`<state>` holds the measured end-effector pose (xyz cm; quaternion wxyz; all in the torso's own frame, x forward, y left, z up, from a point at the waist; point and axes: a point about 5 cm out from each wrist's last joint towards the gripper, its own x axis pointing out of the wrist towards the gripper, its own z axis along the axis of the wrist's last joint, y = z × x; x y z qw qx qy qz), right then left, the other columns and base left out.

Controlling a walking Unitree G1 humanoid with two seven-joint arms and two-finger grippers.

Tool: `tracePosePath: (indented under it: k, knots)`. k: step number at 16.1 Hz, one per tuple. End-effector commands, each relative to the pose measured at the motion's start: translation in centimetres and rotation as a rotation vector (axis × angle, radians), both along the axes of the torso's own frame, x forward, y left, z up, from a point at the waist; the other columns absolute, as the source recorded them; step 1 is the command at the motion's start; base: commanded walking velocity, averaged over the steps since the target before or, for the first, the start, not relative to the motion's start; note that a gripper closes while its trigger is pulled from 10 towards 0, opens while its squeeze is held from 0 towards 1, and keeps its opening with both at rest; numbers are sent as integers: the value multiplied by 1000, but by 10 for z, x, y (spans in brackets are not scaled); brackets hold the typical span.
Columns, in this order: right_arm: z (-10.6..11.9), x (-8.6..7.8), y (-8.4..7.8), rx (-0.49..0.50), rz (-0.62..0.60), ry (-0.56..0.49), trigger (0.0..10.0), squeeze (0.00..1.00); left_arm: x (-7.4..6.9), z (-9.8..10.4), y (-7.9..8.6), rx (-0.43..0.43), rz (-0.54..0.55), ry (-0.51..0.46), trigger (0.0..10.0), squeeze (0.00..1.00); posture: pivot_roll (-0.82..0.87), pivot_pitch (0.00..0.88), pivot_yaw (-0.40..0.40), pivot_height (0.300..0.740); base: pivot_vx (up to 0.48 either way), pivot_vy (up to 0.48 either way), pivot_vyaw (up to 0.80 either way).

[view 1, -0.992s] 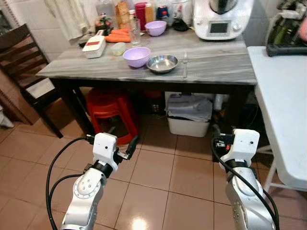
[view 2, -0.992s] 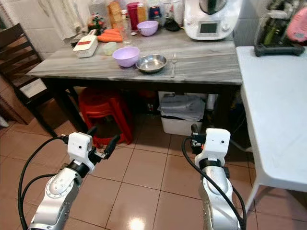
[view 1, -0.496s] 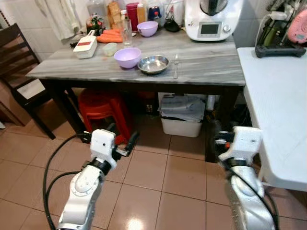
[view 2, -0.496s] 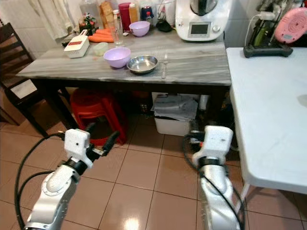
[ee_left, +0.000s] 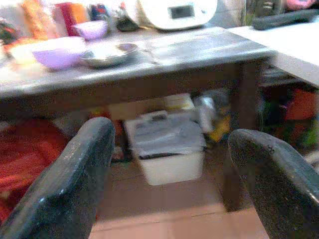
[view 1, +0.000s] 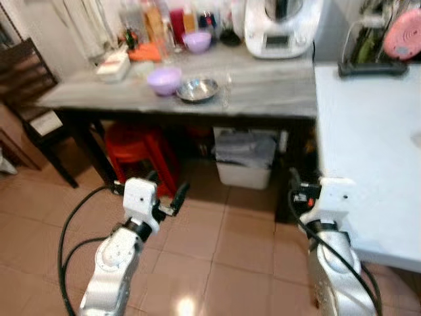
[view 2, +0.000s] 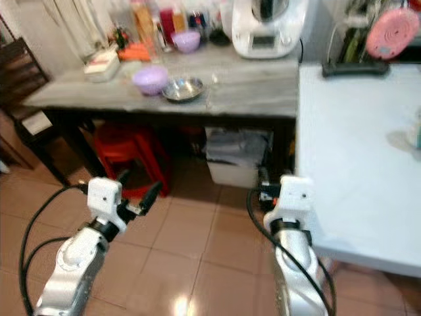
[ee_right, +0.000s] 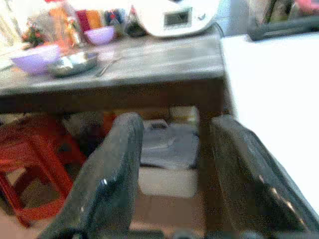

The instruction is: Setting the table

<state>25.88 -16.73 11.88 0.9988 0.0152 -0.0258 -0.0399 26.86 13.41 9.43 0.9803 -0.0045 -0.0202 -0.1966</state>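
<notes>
fork (view 1: 227, 92) lengthwise front-to-back on grey table (view 1: 276, 92) beside steel bowl (view 1: 197, 90); left pincer (ee_left: 169, 174) and right pincer (ee_right: 172, 164) both agape, empty

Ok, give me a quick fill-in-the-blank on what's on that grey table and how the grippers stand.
The steel bowl sits right beside a bowl coloured ____.
Under the grey table stands a stool coloured ____.
The left gripper and right gripper both have their fingers ____.
Each gripper holds ____.

Missing words: purple; red; open; nothing
</notes>
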Motion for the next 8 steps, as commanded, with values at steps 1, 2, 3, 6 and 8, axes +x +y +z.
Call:
tracePosePath:
  k: [1, 2, 3, 6, 8]
  knots:
    - [5, 2, 3, 10, 8, -19, 10000, 0, 1, 3, 6, 17, 8, -9, 10000, 0, -66, 17, 129, 740, 0, -315, 0]
    - [5, 2, 3, 10, 7, -19, 10000, 0, 1, 3, 5, 17, 8, -8, 10000, 0, -66, 17, 129, 740, 0, -311, -406]
    - [5, 2, 2, 9, 7, -18, 10000, 0, 1, 3, 5, 15, 6, -6, 10000, 0, -68, 18, 128, 740, 0, -315, 0]
    - [6, 3, 3, 10, 8, -18, 10000, 0, 2, 3, 4, 15, 2, -3, 10000, 0, -68, 18, 128, 740, 0, -316, 0]
    - [5, 2, 3, 13, 5, -16, 10000, 0, 1, 2, 4, 16, -2, 0, 10000, 0, -68, 19, 130, 740, 0, -317, 0]
